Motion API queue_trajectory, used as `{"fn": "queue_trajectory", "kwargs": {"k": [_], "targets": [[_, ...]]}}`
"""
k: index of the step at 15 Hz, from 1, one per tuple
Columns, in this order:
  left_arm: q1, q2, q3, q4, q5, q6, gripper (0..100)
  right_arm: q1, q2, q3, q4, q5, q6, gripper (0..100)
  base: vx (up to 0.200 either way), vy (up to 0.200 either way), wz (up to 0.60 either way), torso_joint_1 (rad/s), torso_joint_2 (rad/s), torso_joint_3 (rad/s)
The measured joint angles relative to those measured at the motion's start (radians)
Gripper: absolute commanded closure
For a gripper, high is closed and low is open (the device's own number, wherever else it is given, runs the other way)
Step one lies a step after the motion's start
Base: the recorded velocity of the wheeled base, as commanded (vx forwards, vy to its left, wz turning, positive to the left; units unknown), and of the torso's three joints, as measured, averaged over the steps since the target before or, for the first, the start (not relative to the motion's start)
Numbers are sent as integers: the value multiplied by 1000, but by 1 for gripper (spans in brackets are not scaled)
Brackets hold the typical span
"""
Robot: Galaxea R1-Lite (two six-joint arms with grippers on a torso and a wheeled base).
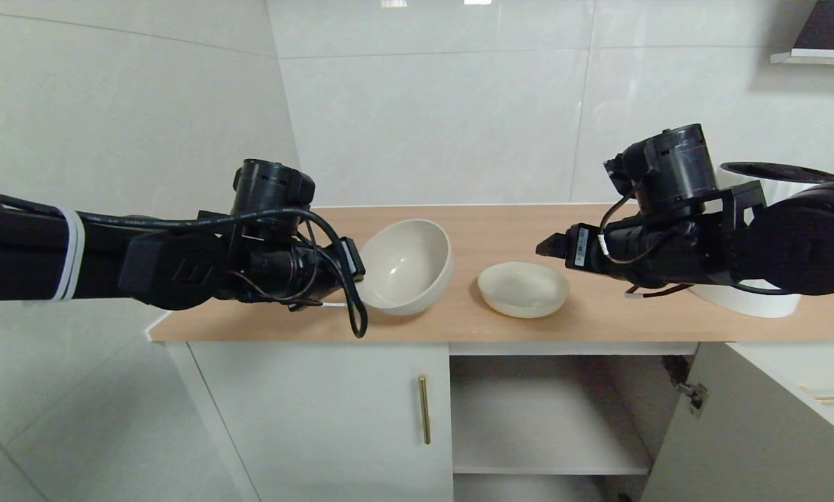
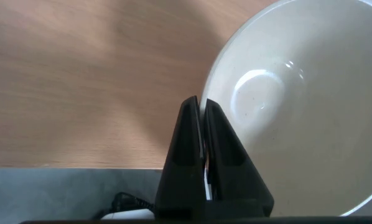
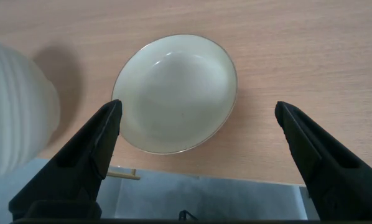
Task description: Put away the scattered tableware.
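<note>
A home kitchen, by the look of it: glossy white wall tiles (image 1: 431, 104) behind a wood-topped bench (image 1: 501, 226), white cupboards (image 1: 319, 411) beneath with a brass handle (image 1: 424, 418), one open on a shelf (image 1: 542, 436), an extractor hood (image 1: 825, 35) corner up high, and crockery, a deep bowl (image 1: 406, 265) and a shallow dish (image 1: 523, 288).

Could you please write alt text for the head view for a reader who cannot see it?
The left gripper is shut on the rim of a large, tilted cream ceramic bowl on a wooden countertop, while the open right gripper hovers near a small shallow cream dish. Below, a white cabinet stands open.
</note>
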Motion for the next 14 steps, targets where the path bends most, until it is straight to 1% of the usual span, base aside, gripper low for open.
{"fn": "queue_trajectory", "kwargs": {"k": [3, 9, 12, 13, 14], "targets": [[0, -6, -1, 0, 0, 0, 100, 0, 20, -7, 6, -15, -1, 0, 0, 0, 0, 0, 0, 0], [0, -16, 2, 1, 0, 0, 100, -19, 145, -66, 34, -125, -7, 0, 0, 0, 0, 0, 0, 0], [-1, -17, 2, 1, 1, -1, 100, -27, 194, -83, 34, -134, -7, 0, 0, 0, 0, 0, 0, 0], [0, -18, 2, 1, 1, 0, 100, -28, 202, -85, 35, -134, -7, 100, 0, 0, 0, 0, 0, 0], [0, -19, 2, 1, 1, -1, 100, -28, 207, -86, 35, -134, -8, 100, 0, 0, 0, 0, 0, 0]]}}
